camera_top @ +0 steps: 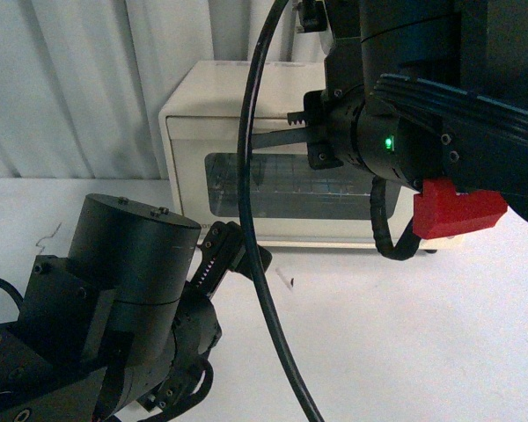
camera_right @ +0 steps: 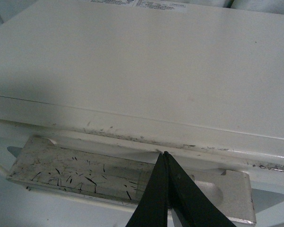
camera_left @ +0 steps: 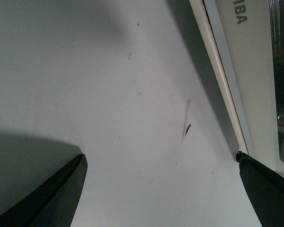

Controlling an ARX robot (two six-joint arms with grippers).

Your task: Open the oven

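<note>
The cream-white oven (camera_top: 202, 105) stands on the white table, its dark glass door (camera_top: 290, 189) facing me. In the right wrist view my right gripper (camera_right: 164, 154) is shut and empty. Its tips lie across the flat, scratched grey handle (camera_right: 80, 170) and touch the seam between the handle and the oven's top front edge (camera_right: 132, 127). In the front view the right gripper (camera_top: 268, 138) reaches at the top of the door. My left gripper (camera_top: 233, 251) is open and empty, low over the table just in front of the oven's base (camera_left: 248, 71). Its fingers (camera_left: 52, 198) are wide apart.
A white table (camera_left: 109, 94) with small dark marks (camera_left: 187, 128) lies under the left gripper. A black cable (camera_top: 251, 264) loops in front of the oven. White curtains (camera_top: 70, 79) hang behind. The right arm with a red part (camera_top: 453, 207) covers the oven's right side.
</note>
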